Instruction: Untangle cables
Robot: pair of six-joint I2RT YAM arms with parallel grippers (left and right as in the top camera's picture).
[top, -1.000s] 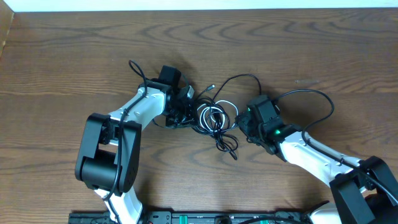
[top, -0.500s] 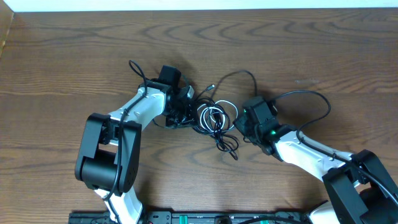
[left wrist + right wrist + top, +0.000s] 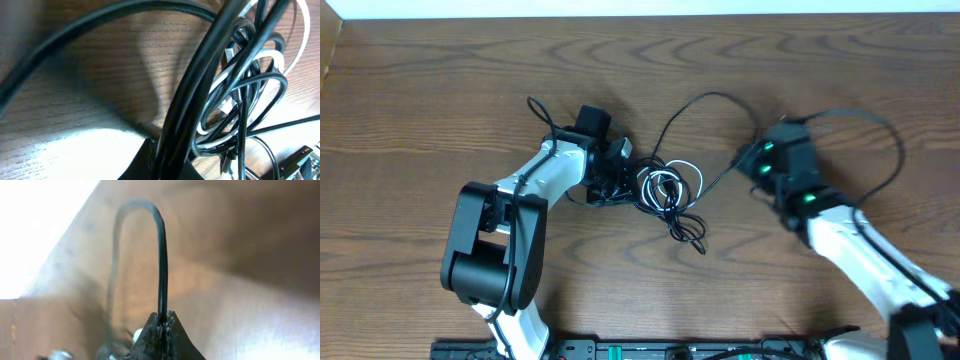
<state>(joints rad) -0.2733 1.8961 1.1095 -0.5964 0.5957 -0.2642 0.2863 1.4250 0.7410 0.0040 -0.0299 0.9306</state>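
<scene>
The cables (image 3: 665, 190) lie tangled mid-table: several black loops, a white loop (image 3: 670, 178) and a black tail (image 3: 688, 232) trailing toward the front. My left gripper (image 3: 623, 178) is shut on the left side of the bundle. In the left wrist view, black strands (image 3: 200, 100) run through its closed jaws (image 3: 170, 152), with the white cable (image 3: 265, 57) behind. My right gripper (image 3: 752, 160) is shut on one black cable (image 3: 705, 97) that arcs back to the tangle. In the right wrist view this cable (image 3: 162, 255) rises from the pinched tips (image 3: 161, 317).
Bare wooden tabletop (image 3: 450, 90) surrounds the tangle. The right arm's own thick black wire (image 3: 880, 130) loops at the right. The left arm's base (image 3: 564, 353) stands at the front left. A black rail (image 3: 620, 350) runs along the front edge.
My right gripper closed on a black cable beside the tangle and moved right and back, drawing that cable out of the pile. The left gripper stayed put, still clamped on the bundle.
</scene>
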